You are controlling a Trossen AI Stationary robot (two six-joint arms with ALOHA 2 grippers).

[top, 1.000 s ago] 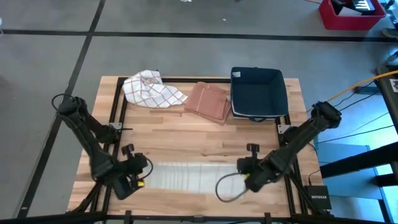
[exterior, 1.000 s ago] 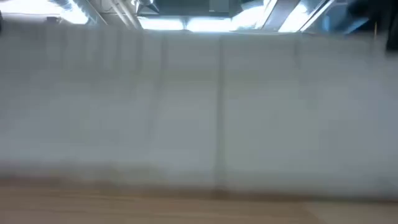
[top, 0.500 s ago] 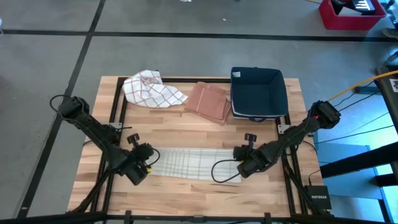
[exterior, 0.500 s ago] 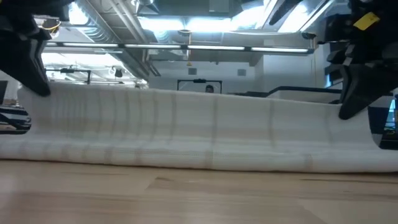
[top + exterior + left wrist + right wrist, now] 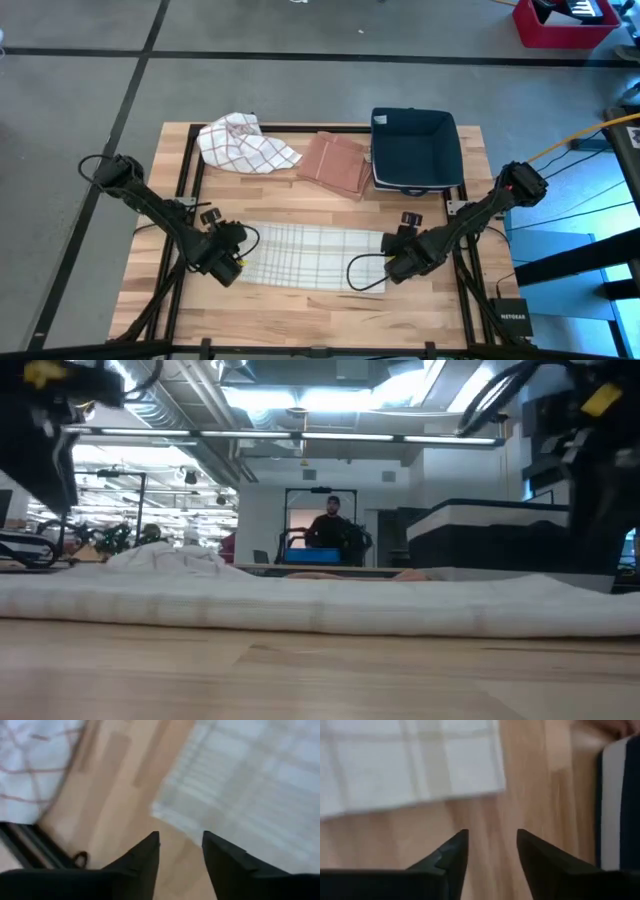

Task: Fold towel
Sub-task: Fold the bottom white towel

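A pale checked towel [image 5: 312,256] lies flat on the wooden table [image 5: 300,205], near the front edge. In the low view it is a low band [image 5: 320,605] across the wood. My left gripper [image 5: 234,262] stands at its left end, open, its fingers [image 5: 181,840] over bare wood just short of the towel's edge [image 5: 165,815]. My right gripper [image 5: 394,266] stands at the towel's right end, also open, fingers [image 5: 492,837] over bare wood beside a towel corner [image 5: 497,782]. Nothing sits between either pair of fingers.
At the far side lie a crumpled red-checked cloth [image 5: 245,143], a folded reddish-brown cloth [image 5: 335,162] and a dark blue bin [image 5: 415,150]. Bare wood lies between these and the towel. A person stands in the room beyond [image 5: 330,530].
Both grippers held the towel up by its top edge, hanging like a curtain. They moved toward the far edge and down, laying it on the table, then let go. The towel now lies flat, spread farther toward the far side.
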